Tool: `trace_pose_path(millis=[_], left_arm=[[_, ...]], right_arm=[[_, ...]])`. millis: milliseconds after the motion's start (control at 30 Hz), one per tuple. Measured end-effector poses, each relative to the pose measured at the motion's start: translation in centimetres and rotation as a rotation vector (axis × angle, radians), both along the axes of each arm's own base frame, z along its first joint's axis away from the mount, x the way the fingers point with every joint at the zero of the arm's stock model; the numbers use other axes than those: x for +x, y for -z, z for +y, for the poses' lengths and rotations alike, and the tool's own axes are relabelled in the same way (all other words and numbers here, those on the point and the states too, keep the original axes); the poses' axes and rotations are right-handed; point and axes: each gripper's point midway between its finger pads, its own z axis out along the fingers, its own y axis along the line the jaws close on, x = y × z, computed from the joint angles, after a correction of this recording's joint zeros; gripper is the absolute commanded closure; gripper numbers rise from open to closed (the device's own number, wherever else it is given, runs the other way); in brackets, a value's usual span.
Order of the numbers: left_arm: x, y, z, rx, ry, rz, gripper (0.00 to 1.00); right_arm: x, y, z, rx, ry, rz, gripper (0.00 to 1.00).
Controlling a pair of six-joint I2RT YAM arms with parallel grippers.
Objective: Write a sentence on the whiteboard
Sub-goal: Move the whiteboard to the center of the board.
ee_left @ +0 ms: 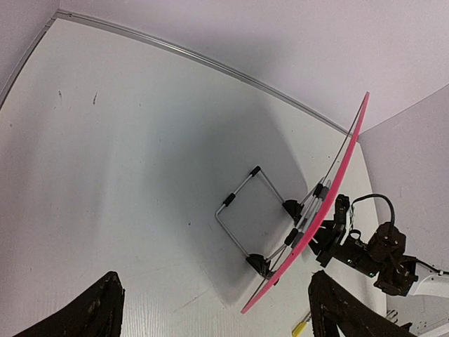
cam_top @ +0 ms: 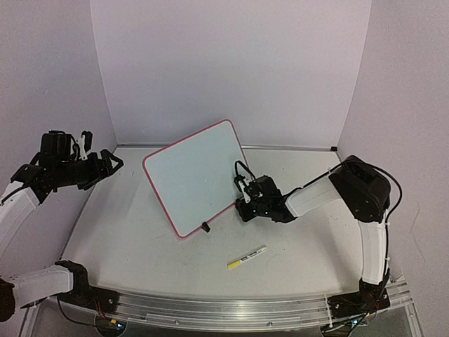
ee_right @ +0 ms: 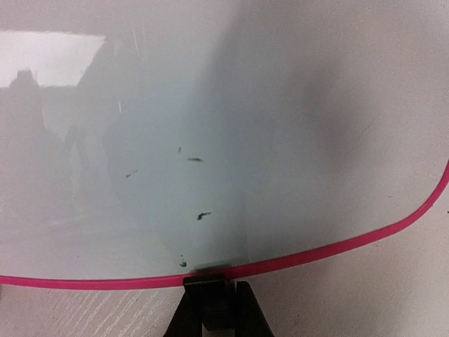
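Where the two arms are bolted at its near edge, the pale surface (cam_top: 126, 239) carries every item under review. The whiteboard (cam_top: 193, 175) stands about mid-surface, upright but leaning back, its white face turned toward the near side and its thin red frame running skewed to the surface's edges. From behind, the left wrist view shows a bent wire stand (ee_left: 241, 185) propping it.

The right arm (cam_top: 365, 203) reaches leftward from the near right corner, low over the surface. The right claw (cam_top: 242, 200) is at the board's right-hand edge. In the right wrist view its fingers (ee_right: 228, 316) are drawn together on the red frame, clamped on the board's rim.

The left arm (cam_top: 21, 203) is raised at the far left, well apart from the board. The left claw (cam_top: 111, 161) stands with its fingers (ee_left: 98, 312) spread wide, holding nothing.

A yellow marker (cam_top: 247, 258) lies flat on the surface, nearer than the board and apart from it, and neither claw touches it. One black clip foot (cam_top: 205, 227) shows on the board's lower edge. A few small dark specks (ee_right: 196, 160) mark the face close to the clamped rim.
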Motion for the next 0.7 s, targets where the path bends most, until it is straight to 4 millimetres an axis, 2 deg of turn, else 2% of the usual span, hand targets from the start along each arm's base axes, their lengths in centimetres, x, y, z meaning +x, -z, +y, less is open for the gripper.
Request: trace_pose_path(millis=[167, 367, 700], left_arm=[[-0.2, 0.3, 0.0, 0.010, 0.005, 0.011, 0.08], [-0.3, 0.2, 0.0, 0.014, 0.008, 0.006, 0.08], [-0.8, 0.9, 0.1, 0.034, 0.018, 0.032, 0.06]], right_arm=[[-0.5, 0.0, -0.3, -0.019, 0.024, -0.019, 1.00], [-0.9, 0.0, -0.6, -0.035, 0.082, -0.036, 1.00], [-1.3, 0.0, -3.4, -0.079, 0.311, -0.056, 1.00]])
